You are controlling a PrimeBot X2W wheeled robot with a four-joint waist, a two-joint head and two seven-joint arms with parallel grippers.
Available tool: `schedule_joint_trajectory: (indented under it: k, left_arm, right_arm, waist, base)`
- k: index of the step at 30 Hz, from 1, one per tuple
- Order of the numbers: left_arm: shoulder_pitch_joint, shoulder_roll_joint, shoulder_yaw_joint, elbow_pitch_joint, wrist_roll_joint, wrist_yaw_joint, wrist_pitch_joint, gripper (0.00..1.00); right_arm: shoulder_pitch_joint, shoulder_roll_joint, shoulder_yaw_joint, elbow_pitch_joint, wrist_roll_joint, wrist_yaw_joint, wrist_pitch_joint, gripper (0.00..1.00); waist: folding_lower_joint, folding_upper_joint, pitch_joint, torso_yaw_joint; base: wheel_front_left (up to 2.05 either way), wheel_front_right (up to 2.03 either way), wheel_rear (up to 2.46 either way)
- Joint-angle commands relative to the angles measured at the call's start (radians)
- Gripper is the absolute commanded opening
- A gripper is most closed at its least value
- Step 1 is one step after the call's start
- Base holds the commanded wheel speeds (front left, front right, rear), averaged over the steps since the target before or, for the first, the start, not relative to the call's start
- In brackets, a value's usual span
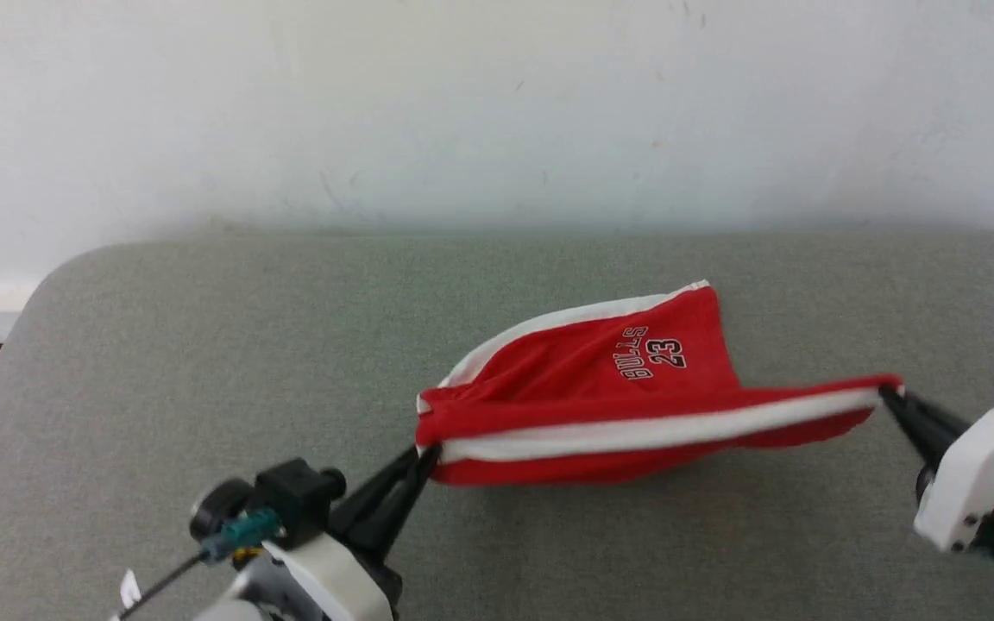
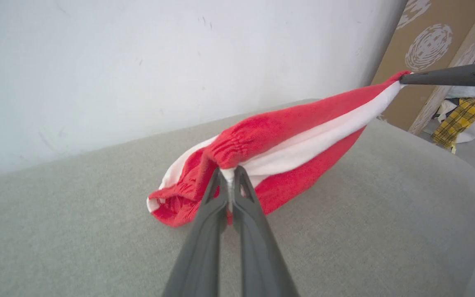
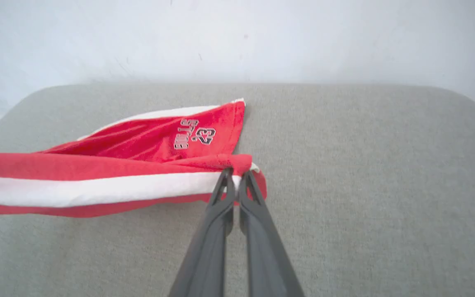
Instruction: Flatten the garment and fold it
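Garment (image 1: 583, 371) taut between left tool (image 1: 430, 450) and right tool (image 1: 883, 392), both clamped on it (underside hidden)

Before me a white, faintly scuffed wall (image 1: 497, 103) takes the upper half of the head view; below it spreads a grey cloth-covered surface (image 1: 160, 345) with rounded corners. At the upper right of my left wrist view stand brown cardboard panels (image 2: 427, 45) printed with pale swirls, yellow plaid cloth (image 2: 462, 117) below them

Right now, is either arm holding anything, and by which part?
Both hold the red shorts: the left fingers pinch the waistband end of the white side stripe, the right fingers the hem end.
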Motion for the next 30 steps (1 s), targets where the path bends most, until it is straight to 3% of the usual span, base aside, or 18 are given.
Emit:
schedule_joint_trajectory:
  k: [1,10,16,24,30]
  left_arm:
    - [-0.029,0.010,0.011,-0.015,-0.002,0.001,0.002,0.00]
    - [-0.244,0.092,0.129,-0.218,-0.026,0.015,0.126,0.00]
    - [-0.363,0.134,0.185,-0.272,-0.031,0.032,0.208,0.00]
    - [-0.563,0.146,0.239,-0.195,-0.073,0.007,0.250,0.00]
    - [-0.782,0.124,0.234,-0.043,-0.078,-0.022,0.262,0.00]
  right_arm:
    - [-0.024,-0.003,-0.009,-0.013,0.011,-0.001,0.002,0.00]
    - [-0.269,-0.009,-0.026,-0.107,0.080,-0.001,0.100,0.00]
    - [-0.410,-0.015,0.001,-0.107,0.061,-0.001,0.147,0.00]
    - [-0.642,-0.068,0.062,-0.005,-0.031,-0.001,0.097,0.00]
    - [-0.889,-0.075,0.123,0.165,-0.089,-0.001,-0.007,0.00]
  waist:
    - [0.0001,0.0000,-0.016,-0.004]
    - [0.0001,0.0000,-0.054,-0.013]
    - [0.0001,0.0000,-0.046,-0.027]
    - [0.0001,0.0000,0.098,-0.036]
    - [0.0001,0.0000,0.263,-0.056]
  base:
    - [0.00,0.00,0.00]
    - [0.00,0.00,0.00]
    - [0.00,0.00,0.00]
    - [0.00,0.00,0.00]
    - [0.00,0.00,0.00]
